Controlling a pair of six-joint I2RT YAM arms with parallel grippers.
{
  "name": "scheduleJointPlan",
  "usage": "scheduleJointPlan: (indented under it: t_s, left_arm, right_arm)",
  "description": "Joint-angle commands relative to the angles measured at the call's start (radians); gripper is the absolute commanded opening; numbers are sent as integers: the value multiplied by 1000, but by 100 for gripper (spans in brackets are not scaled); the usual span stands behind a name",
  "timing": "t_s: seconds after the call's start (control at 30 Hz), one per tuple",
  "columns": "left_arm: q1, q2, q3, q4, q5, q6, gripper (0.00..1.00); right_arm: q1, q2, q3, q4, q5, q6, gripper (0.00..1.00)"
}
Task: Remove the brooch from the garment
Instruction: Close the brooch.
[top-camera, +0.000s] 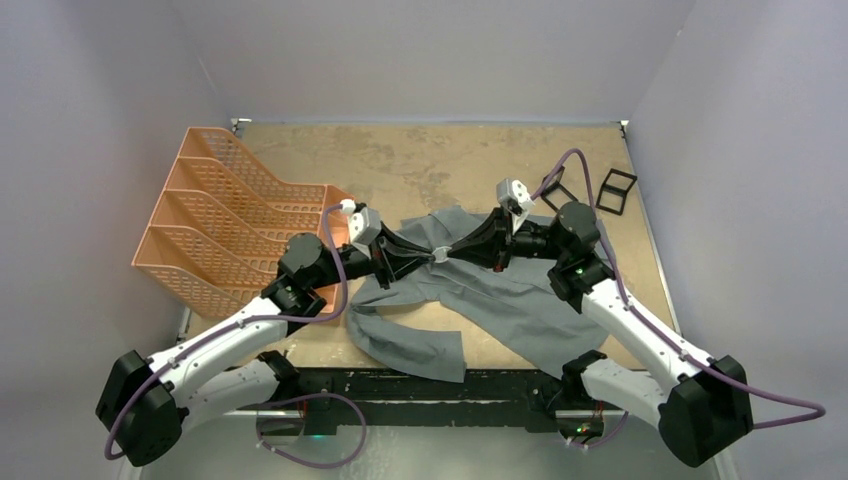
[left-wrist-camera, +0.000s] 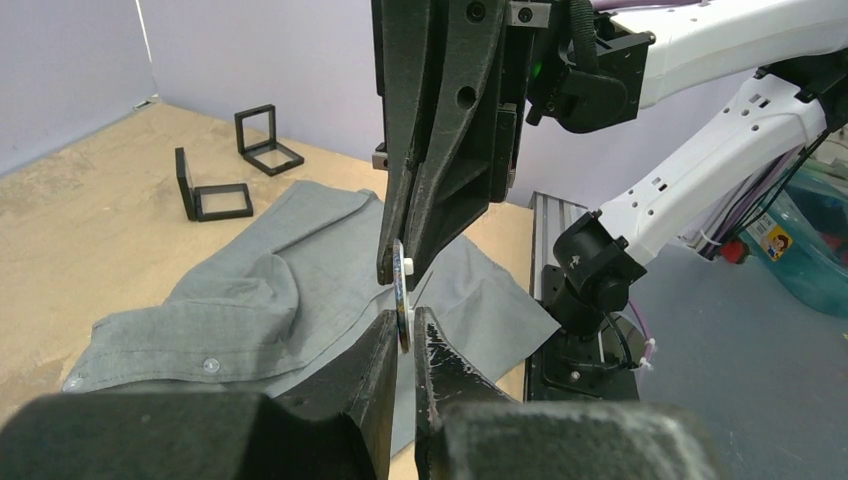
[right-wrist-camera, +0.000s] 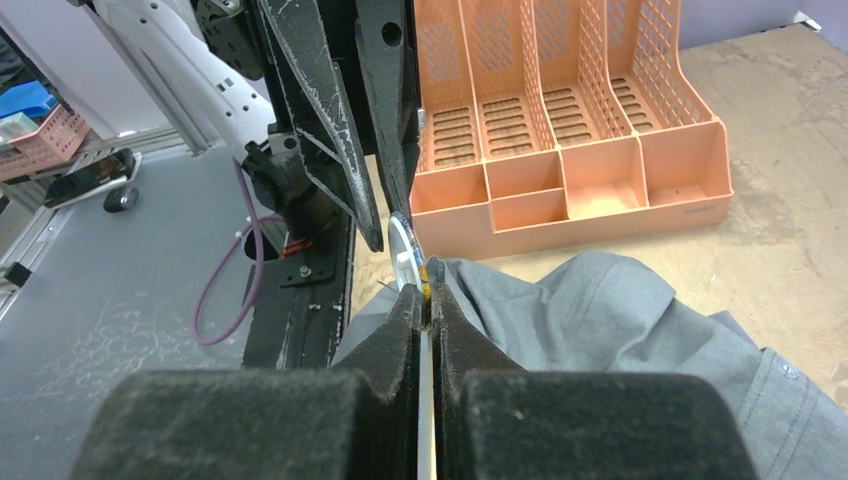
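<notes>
Your left end effector (left-wrist-camera: 403, 335) is closed on the lower rim of the small, round, pale brooch (left-wrist-camera: 402, 292), held above the middle of the grey long-sleeved shirt (left-wrist-camera: 280, 300). The right end effector (right-wrist-camera: 424, 300) clamps the opposite rim. The disc looks thin, stiff and slippery (grip edges only). The shirt is limp and lies loose on the table.

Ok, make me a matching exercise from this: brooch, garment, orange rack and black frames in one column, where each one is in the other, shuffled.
1 brooch
2 garment
3 orange rack
4 black frames

A far right of the table
B left side of the table
C pinched between left gripper and right gripper
D spread across the middle

Pairs: 1-C, 2-D, 3-B, 4-A
</notes>
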Motion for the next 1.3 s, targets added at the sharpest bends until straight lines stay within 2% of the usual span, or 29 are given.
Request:
scheduleJointPlan:
  t_s: [0.0, 0.17, 0.3, 0.4, 0.5, 0.53, 0.67, 0.87, 1.0, 1.13, 1.27]
  left_arm:
    - [-2, 18, 46, 46, 78, 3, 11]
    - [-2, 38, 49, 40, 74, 7, 14]
    - [-2, 53, 54, 29, 67, 12, 13]
    - [-3, 58, 57, 28, 67, 14, 1]
    - [-2, 56, 55, 26, 55, 13, 0]
    - [-3, 54, 52, 27, 45, 9, 0]
    - [-3, 27, 20, 61, -18, -17, 0]
    - [-2, 19, -49, 248, -29, -126, 0]
    - [-2, 28, -55, 298, -14, -151, 0]
    - [-2, 44, -65, 379, 22, -190, 0]
    - [-3, 67, -56, 407, 60, -205, 0]
  right_arm:
    - [-10, 5, 43, 53, 8, -3, 0]
    - [-9, 25, 27, 128, 10, 45, 0]
    - [-9, 26, 28, 145, 10, 58, 0]
    - [-8, 31, 27, 150, 5, 59, 0]
    - [-8, 31, 21, 149, -1, 57, 0]
    - [-8, 28, 16, 149, -3, 56, 2]
    - [-9, 5, -18, 144, -22, 48, 21]
    - [-9, -46, -74, 198, -22, 54, 43]
    - [-8, -72, -108, 281, -15, 93, 49]
    - [-9, -55, -98, 340, -16, 134, 51]
    - [-9, -36, -111, 471, -31, 214, 51]
